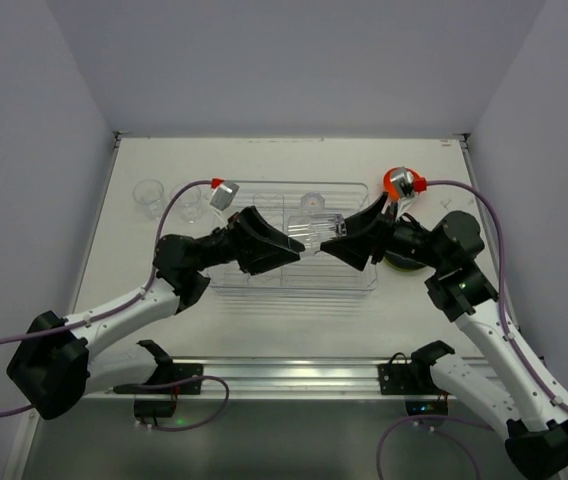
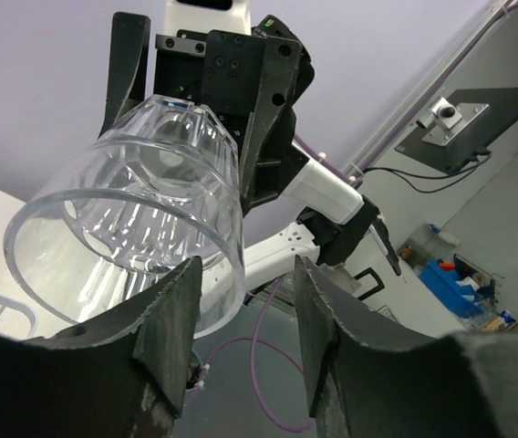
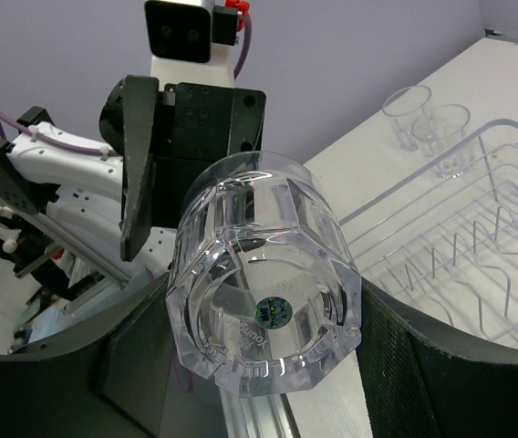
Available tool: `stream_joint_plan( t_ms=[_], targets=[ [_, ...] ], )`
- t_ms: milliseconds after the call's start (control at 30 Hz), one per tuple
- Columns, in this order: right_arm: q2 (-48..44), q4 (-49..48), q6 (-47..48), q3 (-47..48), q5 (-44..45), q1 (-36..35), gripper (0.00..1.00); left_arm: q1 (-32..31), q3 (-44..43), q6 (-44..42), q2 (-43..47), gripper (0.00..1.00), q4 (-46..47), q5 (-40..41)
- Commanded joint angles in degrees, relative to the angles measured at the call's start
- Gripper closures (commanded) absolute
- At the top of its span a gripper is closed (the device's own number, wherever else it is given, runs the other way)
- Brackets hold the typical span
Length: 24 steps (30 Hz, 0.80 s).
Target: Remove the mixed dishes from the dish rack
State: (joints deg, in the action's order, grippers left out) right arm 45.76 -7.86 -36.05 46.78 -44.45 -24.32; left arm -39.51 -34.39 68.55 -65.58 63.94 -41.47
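Both arms meet above the middle of the large clear plastic ridged dish rack, which sits at the centre of the white table. One small clear faceted tumbler is held in the air between them, lying on its side. The right fingers are clamped on its base end, one on each side of the thick bottom, which carries a small round sticker and faces the right wrist camera. The left fingers are spread apart and grip nothing; in the left wrist view the tumbler's open mouth faces them, and its rim edge sits in the gap beside one finger (touching or not, cannot tell). A second clear tumbler stands inside the rack near its far wall. Two more clear tumblers stand together on the table, just outside the rack's far-left corner. A small glossy orange-red bowl shows at the rack's far-right corner, partly hidden by the right wrist.
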Motion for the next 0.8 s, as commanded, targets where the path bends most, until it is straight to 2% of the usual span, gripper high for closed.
stream_joint_plan(
  t_ms=[0, 167, 200, 267, 300, 400, 467, 567, 600, 700, 767],
  targets=[
    [-0.41, -4.45, -0.33, 0.15, -1.08, -0.64, 0.75, -0.40, -2.52, 0.00, -0.68, 0.53, 3.29, 0.78],
    [-0.49, -2.87, 0.98, 0.85, -1.26, -1.61, 0.75, -0.40, -2.79, -0.26, -1.65, 0.57, 3.29, 1.31],
    [-0.49, -2.08, 2.29, 1.20, -1.00, -1.96, 0.75, -0.40, -2.87, -0.35, -1.74, 0.67, 3.29, 1.22],
    [-0.93, -0.67, 3.09, 1.47, -0.03, -2.58, 0.75, -0.40, -2.96, -0.53, -1.92, 0.78, 3.29, 1.39],
    [-1.02, -0.49, 3.36, 1.47, 0.58, -2.58, 0.75, -0.40, -2.87, -0.61, -1.92, 0.90, 3.29, 1.40],
    [-1.55, 0.21, 3.97, 1.29, 1.38, -2.67, 0.74, -0.40, -2.61, -1.40, -1.57, 1.00, 2.59, 1.66],
    [-1.72, 0.21, 4.23, 0.94, 1.73, -2.58, 0.70, -0.40, -2.52, -2.19, -1.22, 1.00, 1.01, 2.10],
    [-2.16, 0.47, 4.24, 0.06, 3.92, -2.58, 0.30, -0.40, -2.70, -4.82, 0.01, 1.00, -3.55, 3.06],
    [-2.08, 0.91, 4.50, -0.03, 4.54, -2.58, 0.02, -0.40, -3.31, -7.27, 1.06, 1.00, -8.00, 3.41],
    [-1.99, 4.25, 5.99, 0.50, 8.22, -2.58, 0.01, -0.40, -4.80, -14.39, 3.08, 1.00, -16.98, 6.13],
    [-2.16, 6.79, 6.96, 0.85, 11.13, -2.58, 0.01, -0.40, -7.08, -20.52, 5.28, 1.00, -27.43, 9.55]
  ],
)
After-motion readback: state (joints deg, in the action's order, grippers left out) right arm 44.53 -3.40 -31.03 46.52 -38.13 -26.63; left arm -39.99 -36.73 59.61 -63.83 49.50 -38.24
